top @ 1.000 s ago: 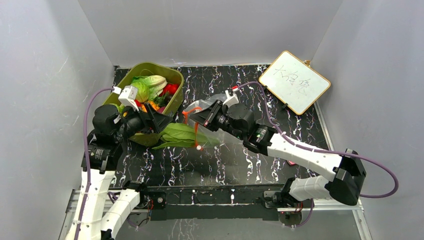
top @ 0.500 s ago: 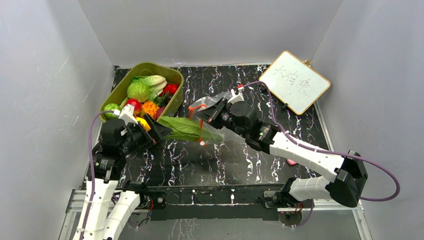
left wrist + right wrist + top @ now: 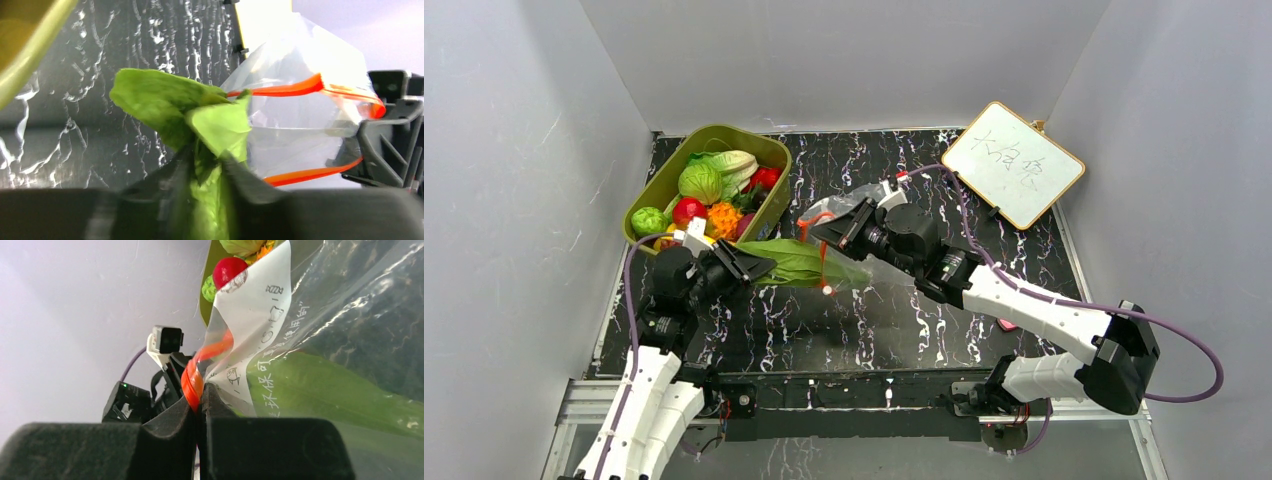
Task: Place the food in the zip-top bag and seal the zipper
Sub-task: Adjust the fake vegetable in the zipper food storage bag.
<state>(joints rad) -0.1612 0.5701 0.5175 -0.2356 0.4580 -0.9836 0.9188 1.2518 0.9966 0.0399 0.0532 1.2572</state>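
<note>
My left gripper (image 3: 757,264) is shut on the stem end of the long green leaf (image 3: 802,262), a piece of the food; in the left wrist view the leaf (image 3: 175,100) is pinched between the gripper's (image 3: 207,162) dark fingers. The leaf's far end reaches the open mouth of the clear zip-top bag (image 3: 874,262). My right gripper (image 3: 821,226) is shut on the red-orange zipper (image 3: 192,377), holding the mouth up. Through the plastic the leaf (image 3: 330,390) shows green. The rest of the food, among it a cabbage (image 3: 701,183) and a red fruit (image 3: 688,208), sits in the tub.
The olive-green tub (image 3: 769,150) stands at the back left, close behind my left gripper. A white wood-framed board (image 3: 1012,163) leans at the back right. Grey walls close in on the left, the back and the right.
My left arm drew back from the tub toward the near left, and its jaws closed on the leaf's stem. The leaf shifted toward the bag's mouth. The right gripper stayed at about the same height with the zipper.
</note>
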